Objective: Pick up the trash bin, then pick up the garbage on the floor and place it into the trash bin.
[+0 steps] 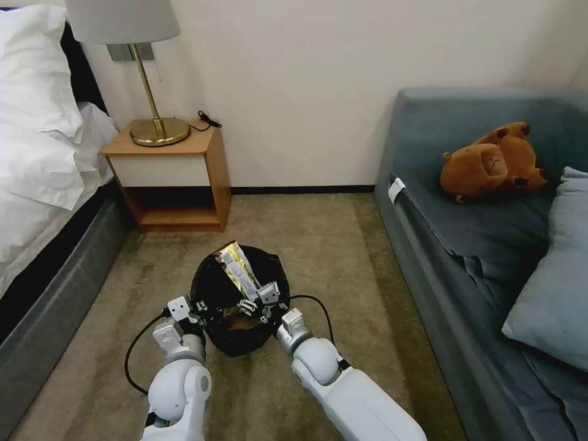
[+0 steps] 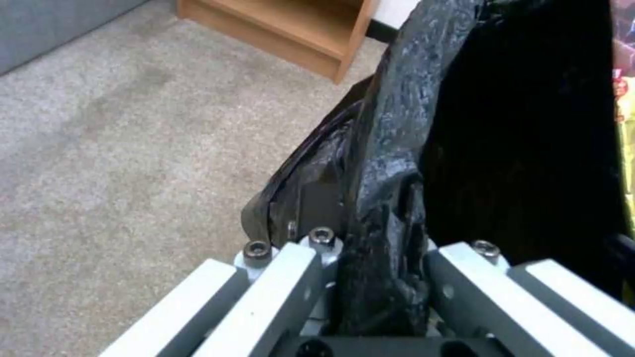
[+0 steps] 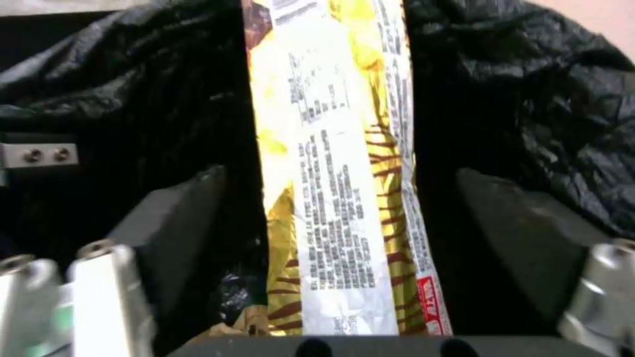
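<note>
1. Trash bin [image 1: 236,334], lined with a crinkly black bag, sits between the two arms, near the robot over the beige carpet [image 1: 318,245].
2. Left gripper [image 2: 370,277] is clamped on the bin's left rim, with the bag bunched between its fingers [image 2: 278,292].
3. Right gripper [image 3: 337,233] hangs over the bin's mouth, jaws spread wide, gripping nothing.
4. Long yellow wrapper [image 1: 240,269] lies between those open fingers [image 3: 509,233] without touching them, leaning inside the bin with its far end poking past the far rim.
5. Wooden nightstand [image 1: 177,177] stands far left; a teddy bear [image 1: 493,162] lies on the sofa to the right.
</note>
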Motion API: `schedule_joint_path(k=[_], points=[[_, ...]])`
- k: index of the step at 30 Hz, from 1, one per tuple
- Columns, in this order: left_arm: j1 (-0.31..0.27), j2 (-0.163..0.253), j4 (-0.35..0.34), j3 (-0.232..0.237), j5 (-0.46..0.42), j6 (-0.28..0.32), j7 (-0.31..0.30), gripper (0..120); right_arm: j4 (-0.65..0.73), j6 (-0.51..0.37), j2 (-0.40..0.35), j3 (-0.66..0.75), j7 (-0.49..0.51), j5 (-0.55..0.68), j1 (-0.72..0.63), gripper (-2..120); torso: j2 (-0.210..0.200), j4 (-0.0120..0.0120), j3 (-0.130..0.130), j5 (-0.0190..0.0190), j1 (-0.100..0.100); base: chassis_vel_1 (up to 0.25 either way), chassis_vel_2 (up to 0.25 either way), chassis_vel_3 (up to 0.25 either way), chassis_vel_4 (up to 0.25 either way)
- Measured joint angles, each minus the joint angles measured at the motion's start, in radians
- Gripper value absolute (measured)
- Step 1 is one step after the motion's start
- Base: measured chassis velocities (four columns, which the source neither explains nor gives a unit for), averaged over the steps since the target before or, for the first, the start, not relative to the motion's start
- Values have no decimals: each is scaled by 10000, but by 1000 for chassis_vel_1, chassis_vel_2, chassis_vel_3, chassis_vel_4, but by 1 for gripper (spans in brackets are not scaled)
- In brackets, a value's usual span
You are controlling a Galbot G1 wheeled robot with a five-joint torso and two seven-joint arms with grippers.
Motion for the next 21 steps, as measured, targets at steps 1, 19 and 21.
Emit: schedule_joint_path(k=[1,19,21], points=[[-6,0,6,2,3,9,-17,1,59,-18,-12,-2,-6,-16,-20,99,0,0,0,0,0,0,0,0,0],[-44,3,195,-129,-108,73,-200,1,2238,-224,-323,1095,269,258,-313,100,0,0,0,0,0,0,0,0,0],[-44,26,168,-141,-162,84,-200,1,2457,-241,-336,1288,314,261,-381,100,0,0,0,0,0,0,0,0,0]])
